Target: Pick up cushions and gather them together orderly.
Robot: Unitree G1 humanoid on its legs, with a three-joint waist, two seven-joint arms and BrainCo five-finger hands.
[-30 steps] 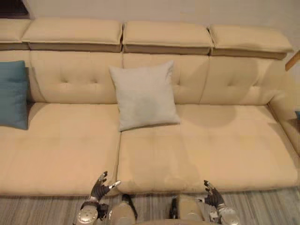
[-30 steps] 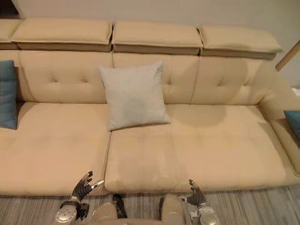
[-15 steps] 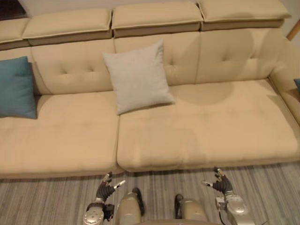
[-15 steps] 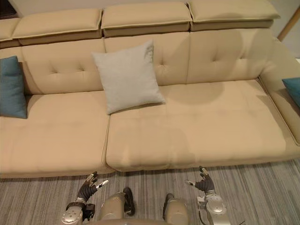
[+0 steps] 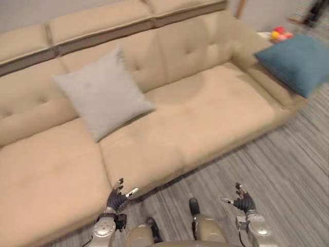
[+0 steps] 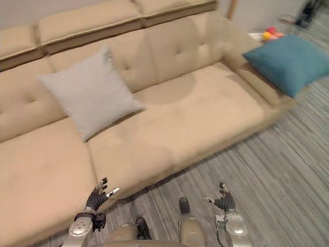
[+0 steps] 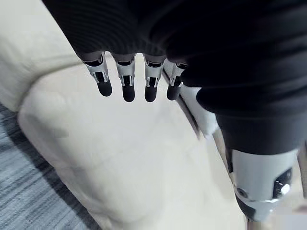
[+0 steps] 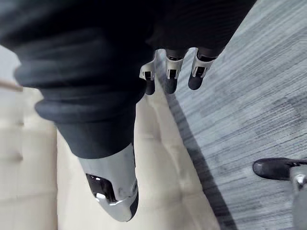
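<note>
A pale grey cushion (image 5: pixel 102 98) leans against the backrest of the beige sofa (image 5: pixel 205 118), left of the middle. A teal cushion (image 5: pixel 299 62) rests on the sofa's right armrest end. My left hand (image 5: pixel 117 197) hangs open over the sofa's front edge, well short of the grey cushion. In the left wrist view its fingers (image 7: pixel 125 81) are straight over the seat. Over the striped floor my right hand (image 5: pixel 241 199) is open with nothing in it; its fingers (image 8: pixel 170 76) show in the right wrist view.
A grey striped carpet (image 5: pixel 288 164) runs in front of the sofa and to the right. Small red and yellow objects (image 5: pixel 279 34) lie on a surface behind the sofa's right end.
The camera has turned right: the sofa now runs diagonally, the teal cushion on the right end has come into full view, and the left teal cushion has left the frame. Both hands stay low and open.
</note>
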